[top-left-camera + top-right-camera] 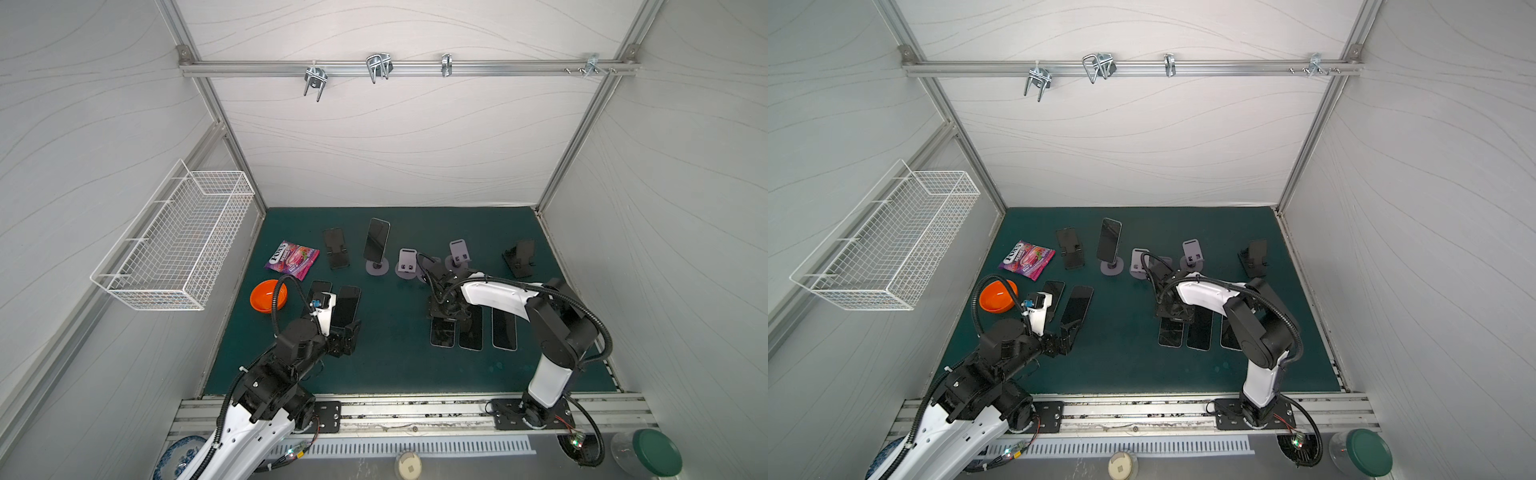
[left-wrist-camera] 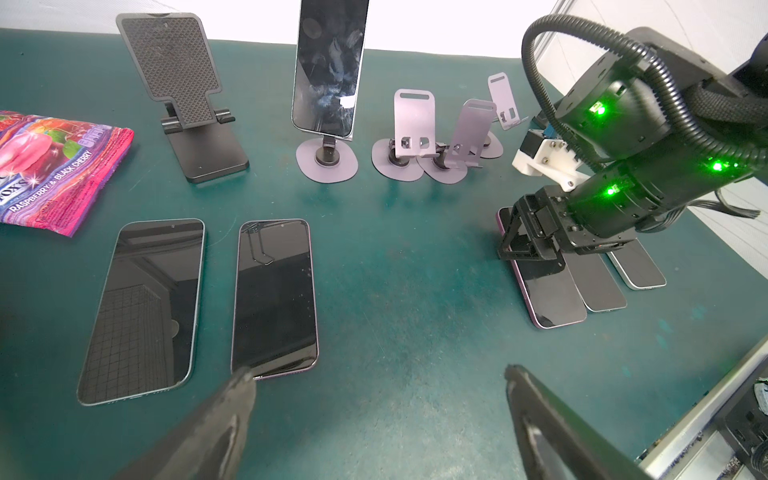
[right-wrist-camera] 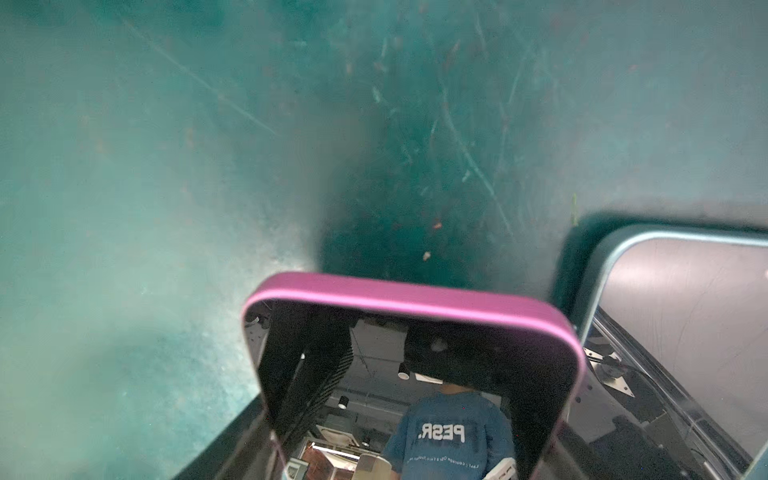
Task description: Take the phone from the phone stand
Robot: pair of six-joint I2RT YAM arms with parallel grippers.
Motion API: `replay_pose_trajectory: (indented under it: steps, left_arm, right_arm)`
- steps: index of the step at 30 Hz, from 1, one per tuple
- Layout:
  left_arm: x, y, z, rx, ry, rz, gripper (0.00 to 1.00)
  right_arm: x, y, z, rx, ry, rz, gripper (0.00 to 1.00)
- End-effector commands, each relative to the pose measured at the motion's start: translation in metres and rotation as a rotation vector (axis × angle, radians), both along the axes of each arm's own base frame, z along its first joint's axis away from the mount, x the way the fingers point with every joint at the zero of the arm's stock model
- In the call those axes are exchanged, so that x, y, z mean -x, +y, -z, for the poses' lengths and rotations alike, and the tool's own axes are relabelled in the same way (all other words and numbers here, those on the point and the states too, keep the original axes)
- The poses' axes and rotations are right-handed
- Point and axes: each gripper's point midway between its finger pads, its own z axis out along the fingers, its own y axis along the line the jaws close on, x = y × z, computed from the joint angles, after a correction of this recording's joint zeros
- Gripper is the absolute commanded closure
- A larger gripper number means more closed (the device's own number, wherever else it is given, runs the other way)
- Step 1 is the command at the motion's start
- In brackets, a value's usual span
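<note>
A dark phone (image 1: 376,240) (image 1: 1109,239) (image 2: 328,66) stands upright on a grey round-based phone stand (image 1: 377,268) (image 1: 1112,266) (image 2: 327,160) at the back of the green mat. Neither gripper touches it. My left gripper (image 1: 351,332) (image 1: 1065,336) (image 2: 378,376) is open above the mat, one fingertip (image 2: 243,378) at the near end of a flat phone (image 2: 274,295). My right gripper (image 1: 446,313) (image 1: 1173,313) (image 2: 525,245) (image 3: 411,436) straddles the far end of a pink-edged phone (image 1: 441,334) (image 2: 552,291) (image 3: 415,303) lying flat. Whether its jaws still press on that phone does not show.
Empty stands line the back: black ones (image 1: 336,249) (image 1: 518,257) and grey ones (image 1: 407,262) (image 1: 458,253). Two more phones (image 1: 471,332) (image 1: 504,332) lie beside the pink-edged one, another (image 1: 318,289) at left. A candy bag (image 1: 292,258), an orange bowl (image 1: 268,296) and a wire basket (image 1: 178,237) are at left.
</note>
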Motion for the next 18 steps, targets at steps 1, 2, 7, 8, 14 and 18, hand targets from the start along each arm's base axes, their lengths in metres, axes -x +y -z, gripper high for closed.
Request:
replay_pose_trajectory:
  steps: [1, 2, 7, 8, 14, 18]
  left_arm:
    - [-0.003, 0.005, -0.015, 0.011, -0.039, -0.034, 0.05]
    - [-0.004, 0.006, -0.015, 0.009, -0.047, -0.040, 0.05]
    - [-0.002, 0.005, -0.016, 0.010, -0.074, -0.030, 0.05]
    - [-0.001, 0.003, -0.017, 0.009, -0.078, -0.023, 0.05]
    - [0.003, -0.010, -0.015, 0.000, -0.086, 0.035, 0.05]
    - [0.006, -0.014, -0.010, 0.013, -0.102, 0.042, 0.05]
  right_arm:
    - [0.010, -0.005, 0.021, 0.012, 0.068, 0.006, 0.23]
    - [0.010, -0.004, 0.021, 0.011, 0.071, 0.006, 0.23]
    - [0.009, -0.003, 0.022, 0.018, 0.080, 0.005, 0.22]
    - [0.009, -0.003, 0.022, 0.021, 0.082, 0.008, 0.21]
    - [0.015, -0.007, 0.028, 0.037, 0.112, 0.026, 0.14]
    - [0.015, -0.009, 0.027, 0.040, 0.107, 0.022, 0.14]
